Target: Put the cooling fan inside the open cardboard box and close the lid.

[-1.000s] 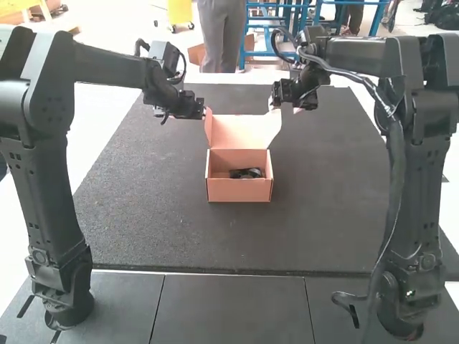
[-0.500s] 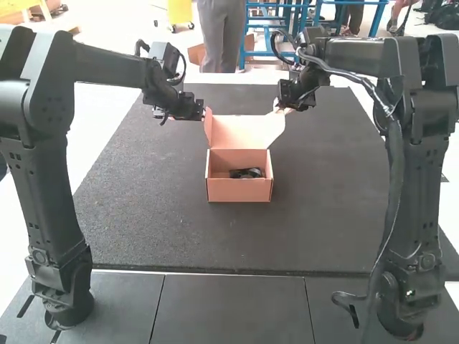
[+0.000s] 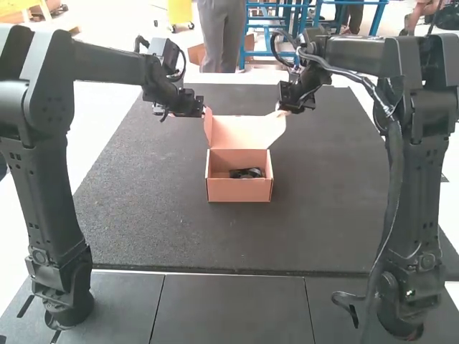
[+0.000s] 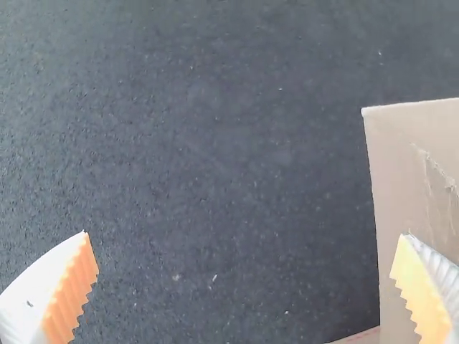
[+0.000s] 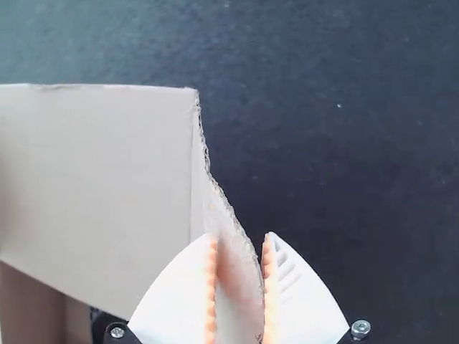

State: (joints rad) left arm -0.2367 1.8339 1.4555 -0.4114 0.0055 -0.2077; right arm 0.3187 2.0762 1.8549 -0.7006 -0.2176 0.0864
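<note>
The left gripper [image 3: 192, 109] hangs at the upper left corner of the raised lid [image 3: 240, 132], over the far part of the black mat [image 3: 136, 201]. Its 2 white ribbed fingers [image 4: 61, 297] with orange pads stand wide apart and clamp nothing. The edge of the lid's left flap [image 4: 412, 179] lies just beside 1 pad; whether they touch cannot be told.

The cardboard box [image 3: 239, 185] stands open near the middle of the mat, with its lid upright along the far wall. The cooling fan [image 3: 246, 173], a dark shape, lies on the box floor. It is lower than both grippers, well apart from each, and between them from left to right.

The right gripper [image 3: 288, 107] is at the lid's upper right corner. Its 2 fingers are drawn narrow, and the orange pads pinch the thin, torn-edged right flap [image 5: 215, 201] between them. The rest of the lid spreads away to 1 side of the fingers, and bare mat lies on the other side.
</note>
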